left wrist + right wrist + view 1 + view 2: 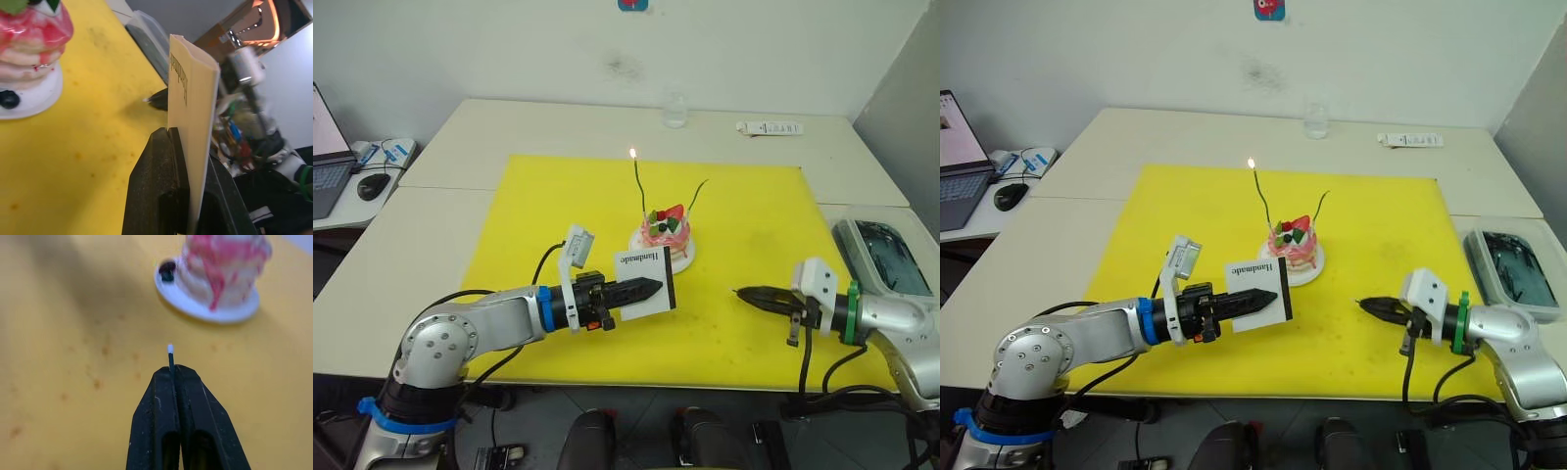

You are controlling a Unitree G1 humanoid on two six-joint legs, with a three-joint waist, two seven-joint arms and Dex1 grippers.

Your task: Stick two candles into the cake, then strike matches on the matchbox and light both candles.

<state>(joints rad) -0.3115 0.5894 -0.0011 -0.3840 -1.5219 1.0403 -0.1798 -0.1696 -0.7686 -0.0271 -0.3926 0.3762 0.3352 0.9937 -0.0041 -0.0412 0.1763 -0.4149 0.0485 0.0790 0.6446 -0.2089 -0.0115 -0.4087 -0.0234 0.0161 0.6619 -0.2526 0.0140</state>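
The pink cake [666, 235] on its white plate [686, 259] sits mid-mat with two thin candles stuck in it. The left candle [639, 188] burns with a small flame [632, 153]; the right candle [697, 194] shows no flame. My left gripper [651, 288] is shut on the white matchbox [644, 283], held upright just in front of the cake. My right gripper [744, 293] hovers low over the mat to the right, shut on a short dark match [170, 357] whose pale tip pokes out toward the cake [224, 265].
A yellow mat [558, 215] covers the table's middle. A glass [674, 111] and a white remote-like bar [770, 127] sit at the far edge. A clear tray [881, 257] stands at the right; a laptop [327, 157] and mouse [373, 185] at the left.
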